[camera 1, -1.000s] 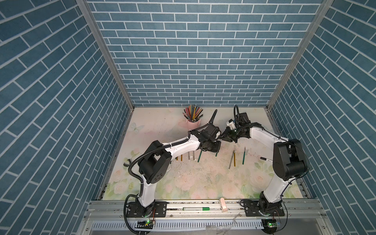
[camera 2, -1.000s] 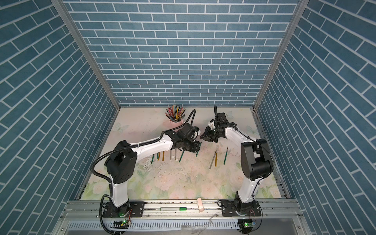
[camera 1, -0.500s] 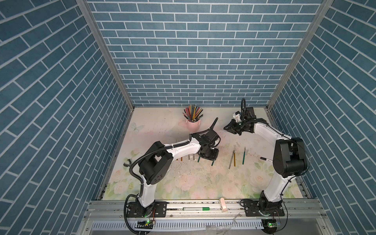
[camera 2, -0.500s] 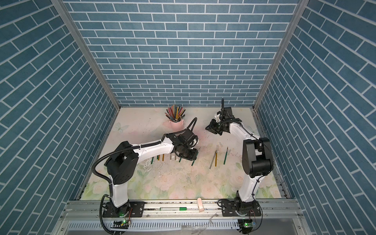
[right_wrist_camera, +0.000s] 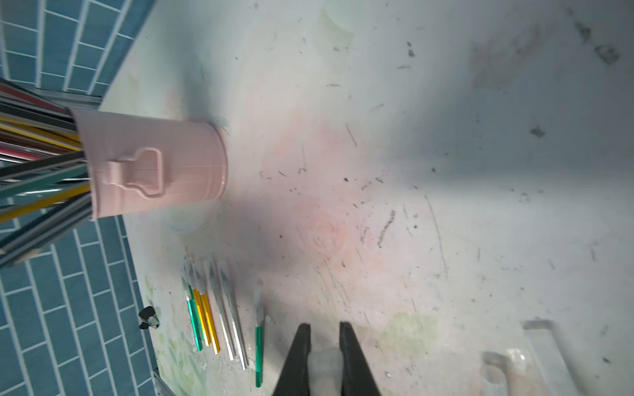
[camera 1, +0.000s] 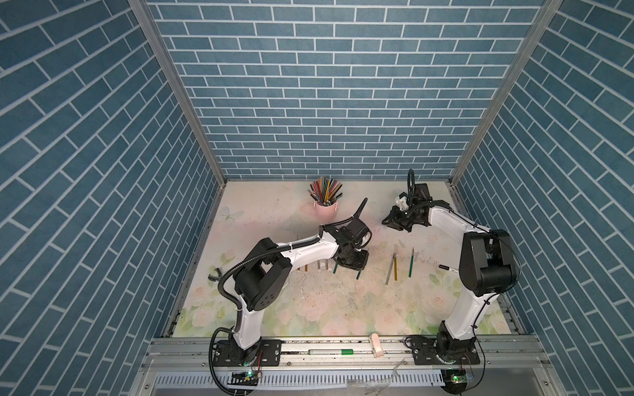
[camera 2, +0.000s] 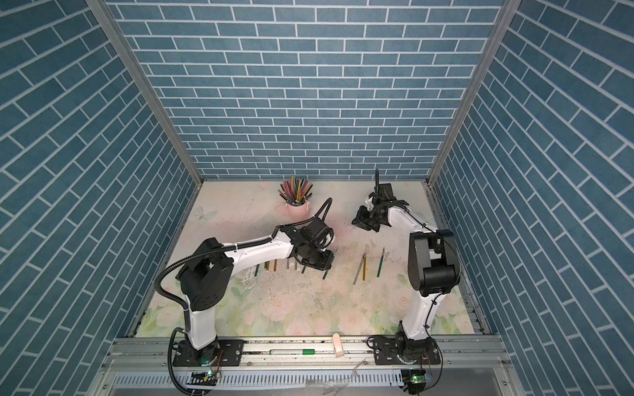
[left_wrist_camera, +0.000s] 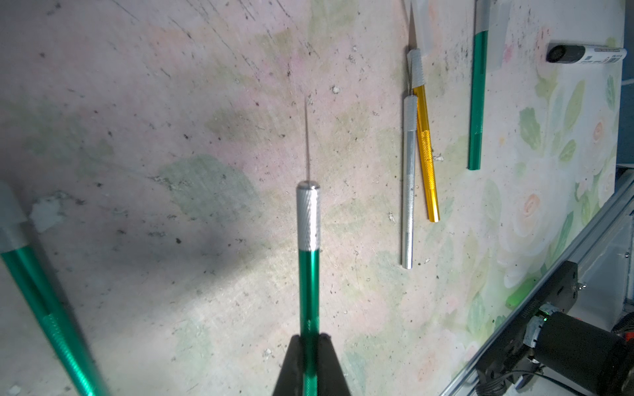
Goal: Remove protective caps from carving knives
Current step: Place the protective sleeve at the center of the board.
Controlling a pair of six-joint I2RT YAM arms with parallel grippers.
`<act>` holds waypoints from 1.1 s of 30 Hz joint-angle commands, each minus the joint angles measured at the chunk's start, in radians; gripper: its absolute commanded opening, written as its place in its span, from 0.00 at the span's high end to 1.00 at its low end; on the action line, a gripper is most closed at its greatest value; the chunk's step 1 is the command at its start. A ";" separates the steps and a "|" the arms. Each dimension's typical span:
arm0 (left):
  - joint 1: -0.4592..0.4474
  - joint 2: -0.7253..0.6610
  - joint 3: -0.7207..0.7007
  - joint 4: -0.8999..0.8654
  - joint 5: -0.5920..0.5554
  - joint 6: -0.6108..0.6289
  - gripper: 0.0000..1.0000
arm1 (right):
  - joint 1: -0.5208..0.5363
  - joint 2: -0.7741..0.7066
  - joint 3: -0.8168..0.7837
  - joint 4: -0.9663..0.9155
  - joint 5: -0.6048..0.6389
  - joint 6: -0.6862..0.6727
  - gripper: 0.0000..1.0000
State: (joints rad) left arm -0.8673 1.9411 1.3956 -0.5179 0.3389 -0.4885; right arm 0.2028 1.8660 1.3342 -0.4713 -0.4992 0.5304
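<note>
Pale floral mat [camera 1: 308,308] over the whole table. At far centre, pink cup [camera 1: 325,212] crammed with coloured pencils [camera 1: 325,190]; nothing else visible inside.

Left gripper [left_wrist_camera: 310,337] at mid-table, clenched on the handle of a green knife [left_wrist_camera: 308,274]. Long axis running near to far, bare blade pointing straight away from the jaws toward the far side, no cap on it.

Just right of it, flat on the mat and roughly parallel, a trio of uncapped knives [left_wrist_camera: 425,154]. Likely next: laying the held knife beside these, left arm the nearer one.

Further left, a row of capped knives [right_wrist_camera: 219,319].

Right gripper [right_wrist_camera: 325,329] at far right, pinching a whitish cap [right_wrist_camera: 325,363]. Blurred translucent pieces [right_wrist_camera: 545,349] close by, perhaps shed caps.
</note>
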 commanded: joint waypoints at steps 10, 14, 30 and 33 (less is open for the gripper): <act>0.001 -0.031 -0.024 -0.001 -0.019 0.006 0.98 | -0.005 0.093 0.002 -0.102 0.091 -0.095 0.94; 0.001 -0.027 -0.023 0.004 -0.018 0.001 0.98 | -0.004 0.111 0.008 -0.116 0.101 -0.107 0.89; 0.001 -0.003 0.001 0.007 -0.009 0.000 0.98 | -0.005 0.124 0.024 -0.141 0.111 -0.121 0.52; 0.001 0.000 0.004 0.010 -0.008 -0.002 0.98 | -0.006 0.117 0.028 -0.145 0.115 -0.121 0.47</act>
State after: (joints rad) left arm -0.8673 1.9411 1.3811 -0.5087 0.3351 -0.4892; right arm 0.1997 1.9755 1.3354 -0.5777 -0.4034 0.4267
